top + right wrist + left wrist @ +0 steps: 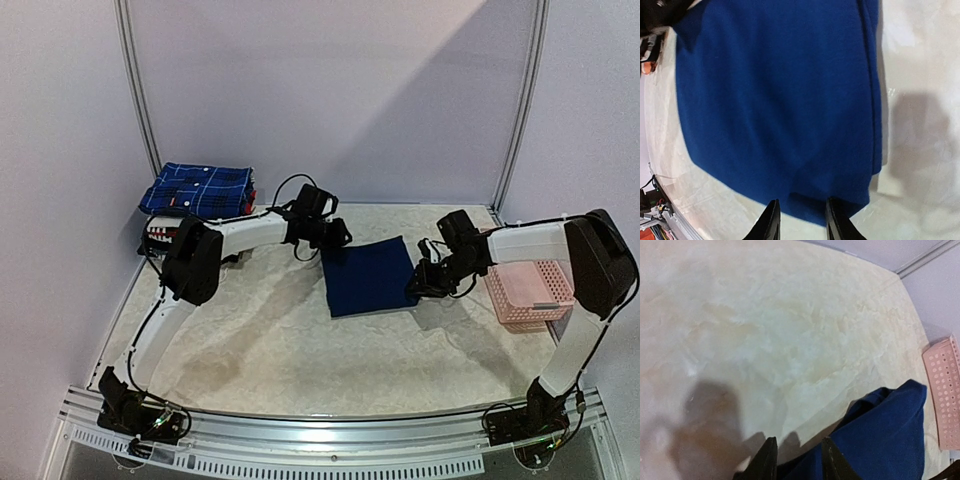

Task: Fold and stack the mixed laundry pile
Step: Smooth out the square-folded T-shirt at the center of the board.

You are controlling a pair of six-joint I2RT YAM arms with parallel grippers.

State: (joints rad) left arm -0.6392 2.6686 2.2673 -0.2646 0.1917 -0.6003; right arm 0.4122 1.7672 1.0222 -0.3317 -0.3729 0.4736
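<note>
The navy T-shirt (368, 276) lies folded into a flat rectangle in the middle of the table, with no print showing. The dark-blue plaid shirt (198, 190) lies folded on top of a stack at the back left. My left gripper (335, 238) is at the T-shirt's far left corner. In the left wrist view it (797, 460) is open, with the navy cloth (885, 435) reaching between the jaws. My right gripper (415, 285) is at the T-shirt's right edge. In the right wrist view it (801, 220) is open, just over the edge of the cloth (775, 100).
A pink lattice basket (530, 290) stands at the right, close behind the right arm, and it also shows in the left wrist view (942, 395). White and black folded garments (165, 235) lie under the plaid shirt. Walls and metal posts close in the back.
</note>
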